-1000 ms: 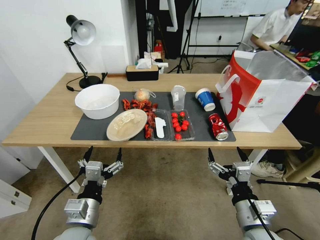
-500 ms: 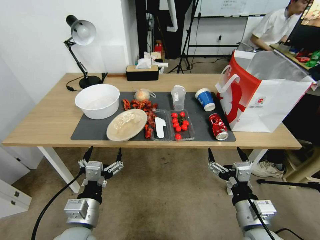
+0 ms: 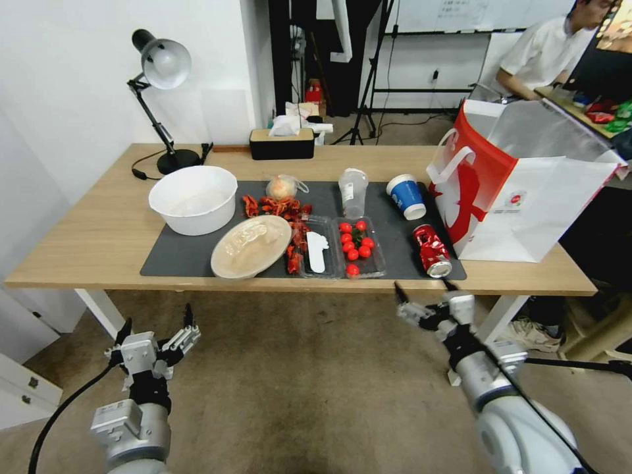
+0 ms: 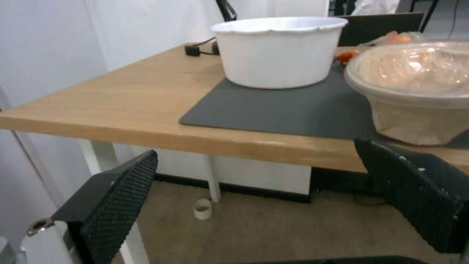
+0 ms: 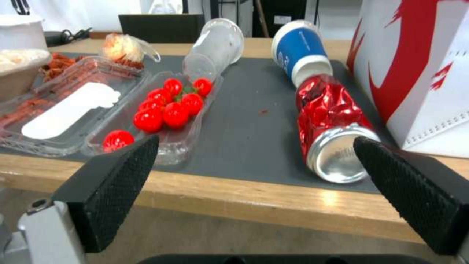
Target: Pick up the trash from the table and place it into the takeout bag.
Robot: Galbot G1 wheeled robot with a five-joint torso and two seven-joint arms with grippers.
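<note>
in front of the table [image 3: 99, 230] edge, right tool [image 3: 421, 294] spread near the crushed can [image 3: 431, 249]; left tool [image 3: 155, 329] spread.

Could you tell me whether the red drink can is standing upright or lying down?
Lying on its side: the crushed red can rests lengthwise on the grey mat.

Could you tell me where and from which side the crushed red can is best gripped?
Probably across its dented middle, from above. The crushed red can lies on its side on the mat, silver end toward the table's near edge, takeout bag close alongside. The open right gripper hovers just before that edge.
</note>
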